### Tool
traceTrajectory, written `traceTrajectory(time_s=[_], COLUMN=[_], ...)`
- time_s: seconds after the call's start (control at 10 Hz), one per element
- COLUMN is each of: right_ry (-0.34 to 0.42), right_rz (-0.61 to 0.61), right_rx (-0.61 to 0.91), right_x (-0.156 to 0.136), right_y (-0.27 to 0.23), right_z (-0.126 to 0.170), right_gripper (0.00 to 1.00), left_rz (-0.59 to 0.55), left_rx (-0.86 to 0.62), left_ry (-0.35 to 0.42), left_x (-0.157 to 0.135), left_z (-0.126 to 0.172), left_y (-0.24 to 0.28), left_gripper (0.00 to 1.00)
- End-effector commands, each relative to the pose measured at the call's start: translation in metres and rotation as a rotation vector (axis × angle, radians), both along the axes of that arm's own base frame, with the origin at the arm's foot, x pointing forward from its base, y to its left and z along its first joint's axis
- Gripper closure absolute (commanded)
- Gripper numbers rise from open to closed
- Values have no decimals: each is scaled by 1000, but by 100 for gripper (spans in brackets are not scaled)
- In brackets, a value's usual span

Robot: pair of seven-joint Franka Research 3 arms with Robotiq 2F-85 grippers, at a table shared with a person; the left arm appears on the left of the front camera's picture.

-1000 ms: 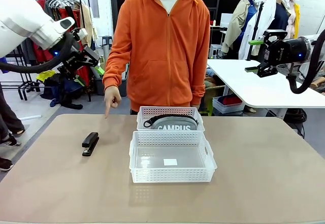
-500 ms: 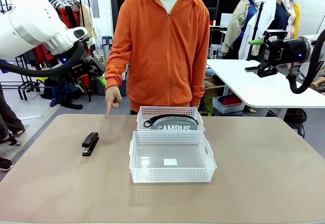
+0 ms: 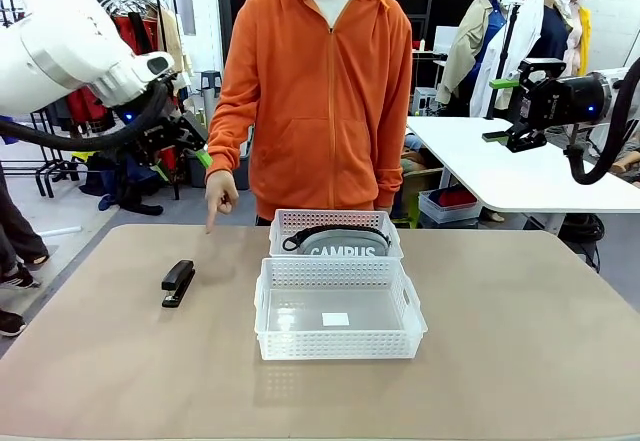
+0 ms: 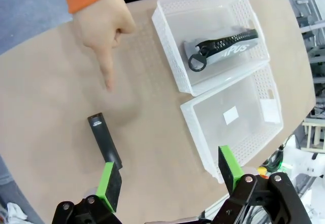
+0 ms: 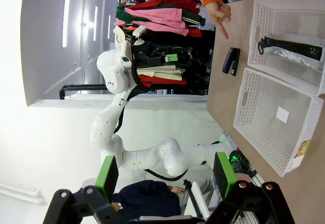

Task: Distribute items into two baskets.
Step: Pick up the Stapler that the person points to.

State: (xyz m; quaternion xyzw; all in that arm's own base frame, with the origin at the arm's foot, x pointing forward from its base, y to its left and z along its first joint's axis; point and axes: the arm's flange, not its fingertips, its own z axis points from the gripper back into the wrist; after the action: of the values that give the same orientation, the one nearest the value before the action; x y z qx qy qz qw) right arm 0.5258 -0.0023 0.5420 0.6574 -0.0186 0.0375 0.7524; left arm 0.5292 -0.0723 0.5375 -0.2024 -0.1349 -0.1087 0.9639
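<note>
Stapler [image 3: 178,283] lies loose on the counter, left of both baskets, long axis running roughly toward the person's pointing hand [image 3: 221,193]. The left gripper [image 4: 169,172] hangs above that side with its jaws spread, much nearer than the right gripper [image 3: 510,111], whose jaws are spread too. Pouch [image 3: 336,244] sits in the far basket [image 3: 335,216].

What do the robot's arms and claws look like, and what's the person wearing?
The left arm is smooth, rounded white tubing, with a thick black cable looping beside the wrist. The left gripper and right gripper are black and angular, each with two fingers tipped by bright green pads. The person wears an orange hoodie with long sleeves.
</note>
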Motion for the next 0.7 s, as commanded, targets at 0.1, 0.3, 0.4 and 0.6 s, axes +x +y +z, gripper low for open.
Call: traceTrajectory(time_s=[0.1, 0.3, 0.4, 0.6], right_ry=[-4, -4, -4, -4], right_rz=[2, 2, 2, 2], right_rx=[0, 0, 0, 0], right_x=[0, 0, 0, 0], right_y=[0, 0, 0, 0], right_z=[3, 3, 3, 3], right_gripper=[0, 0, 0, 0], left_rz=[12, 51, 54, 71], left_rx=[140, 250, 268, 297], left_ry=[6, 38, 56, 89], left_x=[2, 5, 6, 6], left_z=[-32, -54, -64, -89], left_y=[-17, -30, -31, -37], left_gripper=[0, 0, 0, 0])
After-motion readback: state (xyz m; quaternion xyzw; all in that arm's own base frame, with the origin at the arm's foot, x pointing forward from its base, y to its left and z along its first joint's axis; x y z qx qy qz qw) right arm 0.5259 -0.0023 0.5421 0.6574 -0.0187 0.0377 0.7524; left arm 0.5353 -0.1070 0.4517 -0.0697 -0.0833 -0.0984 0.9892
